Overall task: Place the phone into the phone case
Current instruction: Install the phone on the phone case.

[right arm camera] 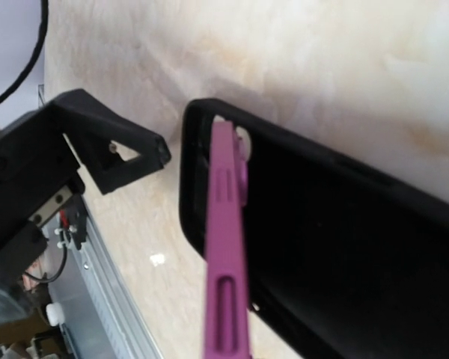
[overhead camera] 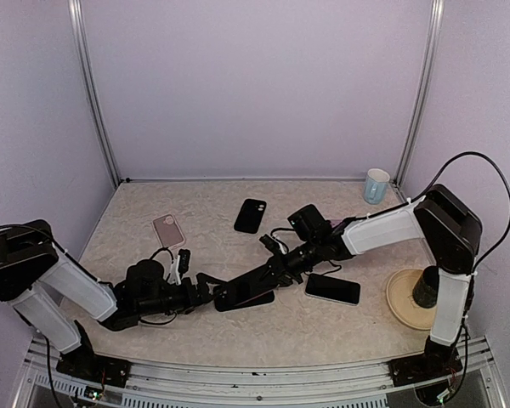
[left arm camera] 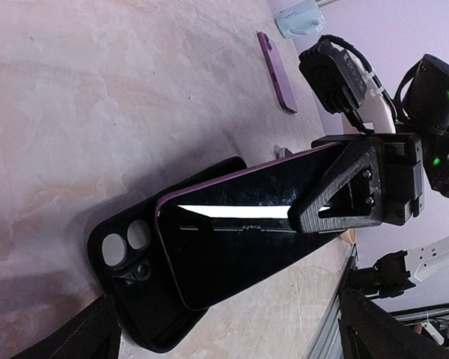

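Note:
A black phone case [overhead camera: 242,297] lies open side up on the table in front of the arms. In the left wrist view the case [left arm camera: 138,310] shows its camera cutouts. My right gripper [overhead camera: 278,269] is shut on a purple-edged phone [left arm camera: 239,224] with a black screen. It holds the phone tilted, the low end resting in the case's camera end. In the right wrist view the phone's purple edge [right arm camera: 226,247] stands over the case [right arm camera: 337,247]. My left gripper [left arm camera: 232,333] is open, its fingers [left arm camera: 86,336] spread either side of the case's near end.
A pink case [overhead camera: 168,229] lies at the left and a black phone [overhead camera: 251,215] further back. Another black phone [overhead camera: 332,289] lies to the right. A blue mug [overhead camera: 376,185] stands at the back right. A beige plate [overhead camera: 404,299] holds a dark cup [overhead camera: 427,286].

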{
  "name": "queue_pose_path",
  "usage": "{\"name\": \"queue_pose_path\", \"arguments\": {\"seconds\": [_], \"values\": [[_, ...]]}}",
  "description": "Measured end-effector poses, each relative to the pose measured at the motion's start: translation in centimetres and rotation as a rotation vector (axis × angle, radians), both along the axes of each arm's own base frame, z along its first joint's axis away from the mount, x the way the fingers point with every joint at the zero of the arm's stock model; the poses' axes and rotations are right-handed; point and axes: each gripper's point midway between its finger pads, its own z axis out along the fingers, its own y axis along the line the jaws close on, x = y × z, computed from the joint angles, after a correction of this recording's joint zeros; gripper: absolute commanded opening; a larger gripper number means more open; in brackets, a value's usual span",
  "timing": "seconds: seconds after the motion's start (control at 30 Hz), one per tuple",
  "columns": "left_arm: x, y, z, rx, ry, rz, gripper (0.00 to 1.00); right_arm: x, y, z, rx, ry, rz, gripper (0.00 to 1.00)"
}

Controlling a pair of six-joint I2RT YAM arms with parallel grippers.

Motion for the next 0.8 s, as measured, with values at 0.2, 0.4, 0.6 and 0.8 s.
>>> {"name": "queue_pose_path", "arguments": {"seconds": [0.2,0.4,0.6,0.8], "values": [[0.2,-0.4,-0.4,0.001,0.014,0.001,0.99,-0.1,0.1,-0.4,0.020,0.042,0.012,0.00],[0.2,-0.6,-0.6,0.002,0.022,0.000,0.99,-0.2,0.4,-0.7,0.042,0.073,0.021,0.00],[0.3,-0.7,-1.2,0.012,0.034,0.002,0.99,-0.1,0.6,-0.9,0.052,0.098,0.027,0.00],[0.2,-0.8,-1.4,0.012,0.041,0.004,0.99,-0.1,0.8,-1.1,0.060,0.120,0.032,0.00]]}}
